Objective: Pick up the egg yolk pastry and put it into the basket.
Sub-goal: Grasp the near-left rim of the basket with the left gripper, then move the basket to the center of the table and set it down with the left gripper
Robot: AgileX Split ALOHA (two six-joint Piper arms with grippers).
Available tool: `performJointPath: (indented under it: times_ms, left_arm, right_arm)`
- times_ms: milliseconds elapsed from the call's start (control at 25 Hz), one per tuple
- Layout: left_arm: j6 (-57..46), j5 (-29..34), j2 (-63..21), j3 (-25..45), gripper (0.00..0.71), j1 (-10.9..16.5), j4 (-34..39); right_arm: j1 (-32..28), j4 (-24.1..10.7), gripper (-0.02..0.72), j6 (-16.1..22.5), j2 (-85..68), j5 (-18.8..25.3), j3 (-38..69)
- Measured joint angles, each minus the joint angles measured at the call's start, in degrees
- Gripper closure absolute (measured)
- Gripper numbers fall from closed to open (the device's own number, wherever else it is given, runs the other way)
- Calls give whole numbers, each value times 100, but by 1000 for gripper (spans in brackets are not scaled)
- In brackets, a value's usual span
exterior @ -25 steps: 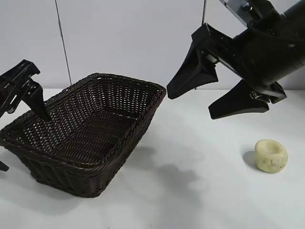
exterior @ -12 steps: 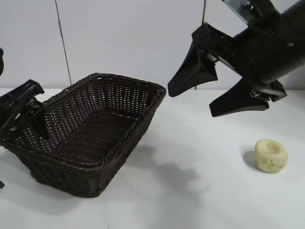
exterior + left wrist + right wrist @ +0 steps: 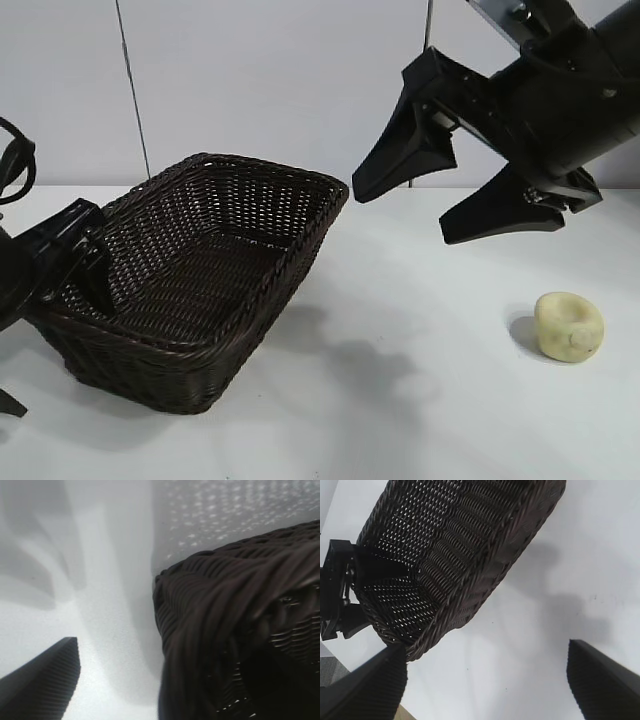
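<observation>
The pale yellow egg yolk pastry (image 3: 569,326) lies on the white table at the right, apart from everything. The dark brown wicker basket (image 3: 250,290) stands at the left. My left gripper (image 3: 55,345) is open and straddles the basket's left rim, one finger inside and one outside. In the left wrist view one of its fingers (image 3: 45,680) shows beside the basket wall (image 3: 225,630), the other dark inside the basket. My right gripper (image 3: 415,212) hangs open and empty in the air, right of the basket and up and left of the pastry. The right wrist view shows the right gripper (image 3: 485,647) over bare table beside the basket (image 3: 485,555); the pastry is out of that view.
The white table (image 3: 400,400) stretches between basket and pastry. A pale wall with a thin dark vertical line (image 3: 132,90) stands behind. The left gripper (image 3: 367,597) also shows in the right wrist view at the basket's left end.
My left gripper has come down over the basket's left rim and now straddles it. The right arm, the basket and the pastry have stayed put.
</observation>
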Motion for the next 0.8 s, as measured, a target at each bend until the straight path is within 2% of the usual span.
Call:
performJointPath:
  times_ms: [80,280,360,600,800]
  left_arm:
    - [0,0,0,0,193,0,-12]
    - [0,-44,0,0,506,0,-195]
    - [-41,-30,-5,0,588,0,-330]
    - [-5,54,-5,-39,600,-12,-352]
    - [2,497,0,-360,600,-12,-293]
  right_arm:
    - [0,0,80,0,0,0,0]
    - [0,0,80,0,0,-5,0]
    - [0,0,80,0,0,-5,0]
    - [0,0,80,0,0,-5,0]
    - [0,-7,80,0,0,-5,0]
